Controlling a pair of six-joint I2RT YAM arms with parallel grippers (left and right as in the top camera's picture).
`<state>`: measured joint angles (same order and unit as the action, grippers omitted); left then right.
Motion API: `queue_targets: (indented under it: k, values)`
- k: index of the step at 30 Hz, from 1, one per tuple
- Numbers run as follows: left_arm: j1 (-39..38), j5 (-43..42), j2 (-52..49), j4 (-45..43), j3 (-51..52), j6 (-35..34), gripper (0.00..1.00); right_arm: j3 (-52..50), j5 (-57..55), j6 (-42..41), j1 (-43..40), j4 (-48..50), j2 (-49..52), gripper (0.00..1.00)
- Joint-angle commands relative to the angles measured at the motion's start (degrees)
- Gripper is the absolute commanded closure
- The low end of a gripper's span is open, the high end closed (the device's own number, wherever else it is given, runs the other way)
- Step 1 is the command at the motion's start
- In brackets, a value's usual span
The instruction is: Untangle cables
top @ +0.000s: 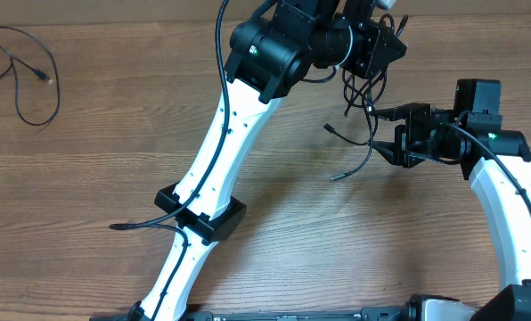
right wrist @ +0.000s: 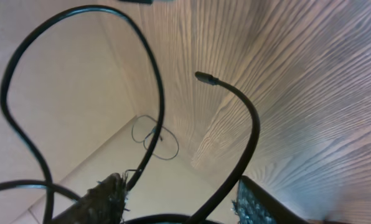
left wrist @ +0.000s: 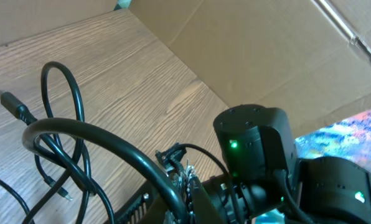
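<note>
The tangled cables (top: 362,111) hang as thin black loops between my two grippers at the back right. Two plug ends (top: 330,127) stick out toward the left. My left gripper (top: 365,73) is shut on a strand of them, seen close up in the left wrist view (left wrist: 187,182), where loops (left wrist: 73,134) dangle above the table. My right gripper (top: 392,134) is open, pointing left at the bundle. In the right wrist view (right wrist: 179,205) two strands (right wrist: 251,134) pass between its spread fingers. One separate cable (top: 25,71) lies loose at the far left.
A cardboard wall (left wrist: 248,56) runs along the back of the wooden table (top: 337,250). The left arm (top: 216,152) crosses the middle diagonally. A bend of the left arm's own black cable sticks out beside the left arm's lower part.
</note>
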<state>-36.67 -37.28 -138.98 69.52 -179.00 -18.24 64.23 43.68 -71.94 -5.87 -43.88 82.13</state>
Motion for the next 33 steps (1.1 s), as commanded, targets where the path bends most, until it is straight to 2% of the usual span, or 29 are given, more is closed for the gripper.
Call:
queue_targets:
  k: [1,6,9,10,13,14,15,17,19,20,22,24,25,30,33]
  values:
    - [0.0,0.37,1.11,-0.15,-1.05,3.34,0.96,-0.15,2.27,-1.81,0.35,2.86,0.35,0.51]
    - [0.0,0.13,1.11,-0.79,-1.05,-4.15,0.96,-0.15,2.27,-6.1,0.39,8.11,0.35,0.55]
    - [0.0,0.17,1.11,-1.03,-1.05,-5.25,0.96,-0.15,2.27,-6.56,0.42,10.29,0.35,0.56]
    - [-0.11,-0.92,1.11,-1.64,-1.05,-8.07,0.96,-0.15,0.42,-7.58,0.42,10.69,0.37,0.61]
    - [-0.11,-2.99,1.11,-2.32,-1.05,-8.37,0.96,-0.15,-5.05,-7.52,0.42,11.06,0.46,0.91]
    - [0.15,-2.49,1.11,-2.32,-1.05,-8.26,0.96,-0.15,-6.34,-6.95,0.42,10.99,0.46,0.96]
    - [0.7,-2.32,1.11,-2.34,-1.05,-7.58,0.96,-0.15,-7.61,-5.53,0.42,10.91,0.46,0.96]
    - [3.23,-2.38,1.22,-2.27,-1.07,-5.99,0.96,-0.15,-14.6,3.15,0.39,9.64,0.46,0.96]
    - [6.47,-2.89,1.44,-1.77,-1.05,-5.38,0.96,-0.15,-24.5,8.11,0.17,5.64,0.46,0.96]
    - [9.01,-3.23,1.53,-0.57,-1.07,-4.35,0.96,-0.15,-33.22,9.53,-0.63,1.95,0.46,0.96]
    - [11.93,-3.28,1.55,1.99,-1.05,-3.37,0.96,-0.15,-42.51,9.46,-2.64,-2.38,0.46,0.96]
    - [14.86,-3.23,1.55,5.95,-1.07,0.57,0.96,-0.15,-50.03,9.49,-6.05,-5.42,0.46,0.96]
    - [17.64,-2.58,1.55,10.1,-1.05,5.55,0.96,-0.15,-53.99,9.68,-9.9,-6.75,0.46,0.96]
    - [22.36,3.8,1.55,15.37,-1.05,11.23,0.96,-0.15,-55.41,11.32,-16.2,-6.82,0.52,0.96]
    - [23.96,12.52,1.55,18.58,-1.05,14.01,0.96,-0.15,-59.43,12.28,-17.49,-7.17,0.52,0.96]
